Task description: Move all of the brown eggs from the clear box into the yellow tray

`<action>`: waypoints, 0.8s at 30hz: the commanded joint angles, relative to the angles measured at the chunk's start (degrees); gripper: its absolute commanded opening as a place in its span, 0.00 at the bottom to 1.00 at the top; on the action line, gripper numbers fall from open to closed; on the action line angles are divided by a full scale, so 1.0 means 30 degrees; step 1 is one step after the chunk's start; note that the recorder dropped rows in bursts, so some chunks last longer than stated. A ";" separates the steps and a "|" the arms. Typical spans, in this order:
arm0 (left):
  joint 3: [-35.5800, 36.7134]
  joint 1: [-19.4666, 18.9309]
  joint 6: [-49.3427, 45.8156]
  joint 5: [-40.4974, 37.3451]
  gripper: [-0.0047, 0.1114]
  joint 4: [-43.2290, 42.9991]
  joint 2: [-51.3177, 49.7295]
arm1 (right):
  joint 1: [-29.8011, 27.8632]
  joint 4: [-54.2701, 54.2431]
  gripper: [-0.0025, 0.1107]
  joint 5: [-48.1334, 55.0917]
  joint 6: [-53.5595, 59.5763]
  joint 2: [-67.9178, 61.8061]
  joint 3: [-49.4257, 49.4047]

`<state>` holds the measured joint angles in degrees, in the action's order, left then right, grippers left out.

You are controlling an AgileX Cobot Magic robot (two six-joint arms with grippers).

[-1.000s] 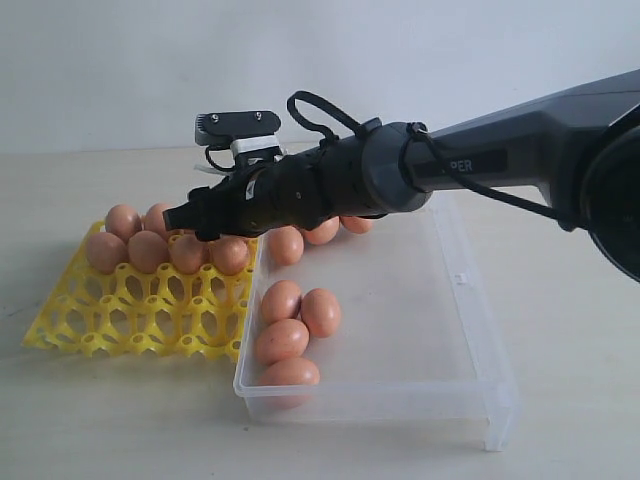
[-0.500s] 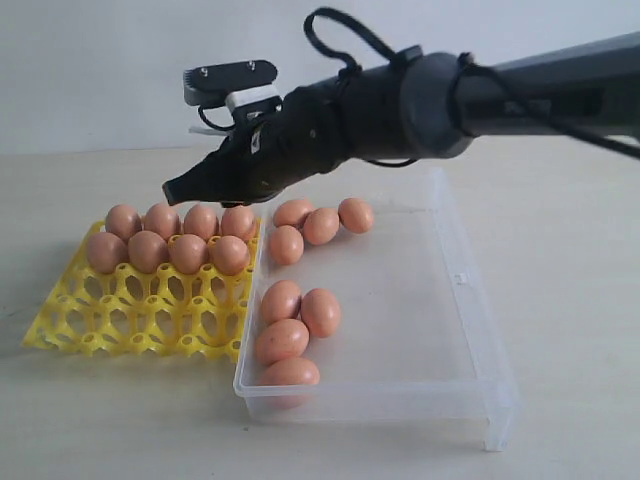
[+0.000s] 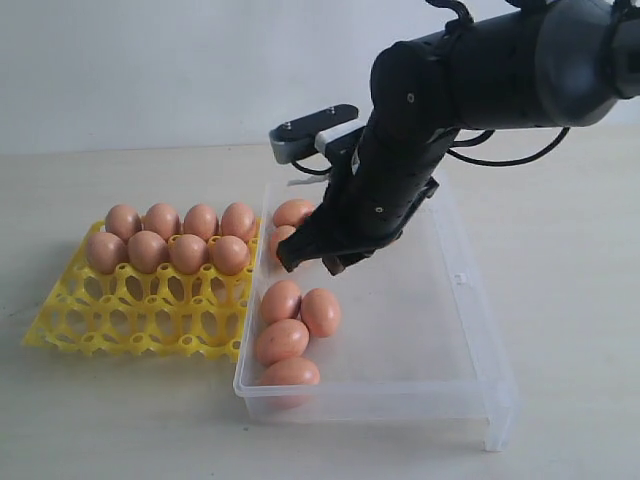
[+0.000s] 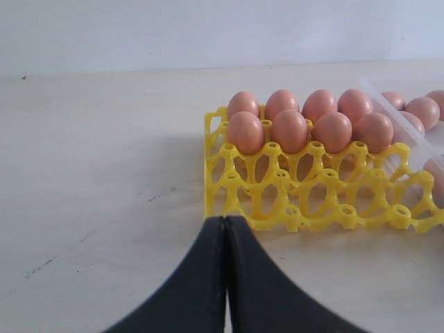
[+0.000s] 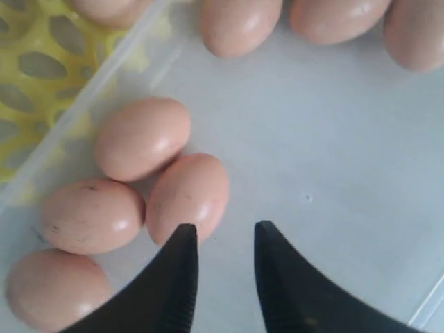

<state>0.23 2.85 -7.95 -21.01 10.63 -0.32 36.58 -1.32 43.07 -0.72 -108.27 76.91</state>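
Risk first: right gripper [image 5: 225,229] hangs over the clear box [image 3: 420,320], jaws apart by a modest gap with nothing between them, one tip just above a brown egg [image 5: 187,198]; the gap looks narrower than the egg, so a descent now could land a fingertip on the shell and crack or roll it; the clustered eggs touch, leaving a finger little room, and a shove could knock neighbours against the wall; a smooth shell may also slip on the lift over the wall to the yellow tray [image 3: 130,320], which lies just beside the box; left gripper [image 4: 226,222] pressed together above the bench [image 4: 97,173]

Count: eight eggs in the tray, two rows of four along its far edge; in the box, four at the near corner on the tray side, four toward the far end, some hidden behind the arm; one box, one tray
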 commanded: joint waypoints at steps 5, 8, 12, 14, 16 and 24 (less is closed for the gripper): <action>-0.0077 -0.0022 -0.0041 0.0185 0.04 0.0019 0.0107 | -0.0310 -0.0163 0.45 -0.0277 0.0242 -0.1220 0.0007; -0.0077 -0.0022 -0.0041 0.0185 0.04 0.0019 0.0107 | -0.0310 -0.0803 0.45 -0.0576 0.0242 -0.1548 0.0007; -0.0077 -0.0022 -0.0041 0.0185 0.04 0.0019 0.0107 | -0.0310 -0.1909 0.45 -0.0963 0.0242 -0.1858 0.0007; -0.0077 -0.0022 -0.0041 0.0185 0.04 0.0019 0.0107 | -0.0310 -0.1947 0.45 -0.1397 0.0242 -0.1888 0.0007; -0.0077 -0.0022 -0.0041 0.0185 0.04 0.0019 0.0107 | -0.0310 -0.1947 0.45 -0.1758 0.0242 -0.1888 0.0007; -0.0077 -0.0022 -0.0041 0.0185 0.04 0.0019 0.0107 | -0.0310 -0.1947 0.46 -0.2208 0.0242 -0.2210 0.0007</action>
<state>0.23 2.85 -7.95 -21.01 10.63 -0.32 36.05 -6.95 37.30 0.00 -114.43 76.91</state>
